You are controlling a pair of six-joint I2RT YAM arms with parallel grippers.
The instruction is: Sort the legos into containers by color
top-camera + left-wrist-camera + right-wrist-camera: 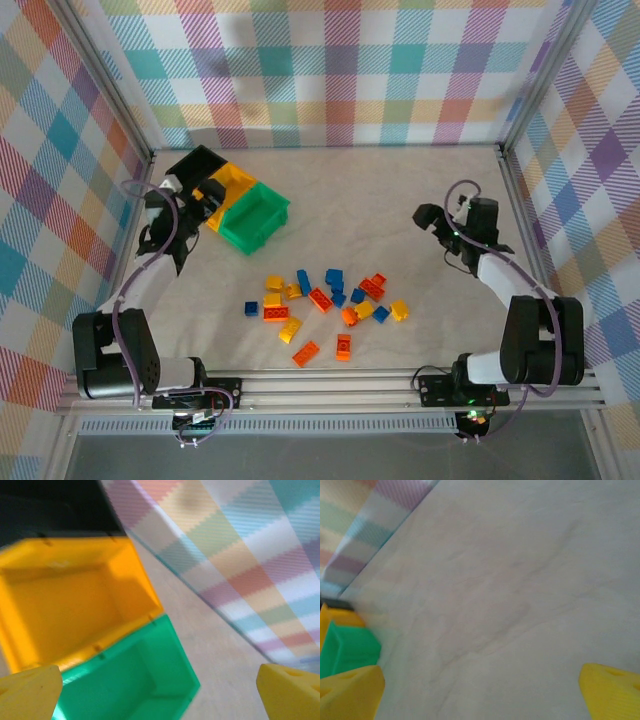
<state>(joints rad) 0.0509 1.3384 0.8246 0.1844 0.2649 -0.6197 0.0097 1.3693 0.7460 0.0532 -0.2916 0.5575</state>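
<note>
2 arms are sitting bolted at the near edge of the table (400,180), L arm (140,290) on the left & R arm (505,285) on the right. Just past the bases, btwn them, the legos (325,310) are lying loose on the tabletop in 1 scattered cluster. I'm counting approx 6 blue, 7 orange-red & 6 yellow, so approx 19, tho some are touching & too small to split for sure. 2 orange-red ones are lying nearest, & 1 blue is sitting alone at the cluster's left edge.

Further out on the right, the right gripper (428,218) is hanging over bare table, well apart from the legos. Its jaws are standing spread wide, gripping nothing. In its wrist view 2 yellow fingertips (350,692) are showing at the bottom corners w/ tabletop btwn them.

Further back on the left, the containers (240,195) are standing as 3 bins joined in 1 diagonal row. The green bin (253,218) is nearest, the yellow-orange bin (240,180) is in the middle & the black bin (195,163) is farthest, near the back-left corner. All 3 are well apart from the legos. The left gripper (208,198) is hovering at the yellow-orange bin's near side, jaws wide apart & holding nothing, w/ its cam looking down into the yellow-orange & green bins.

Plaid walls (330,70) are closing off the back & both sides.
</note>
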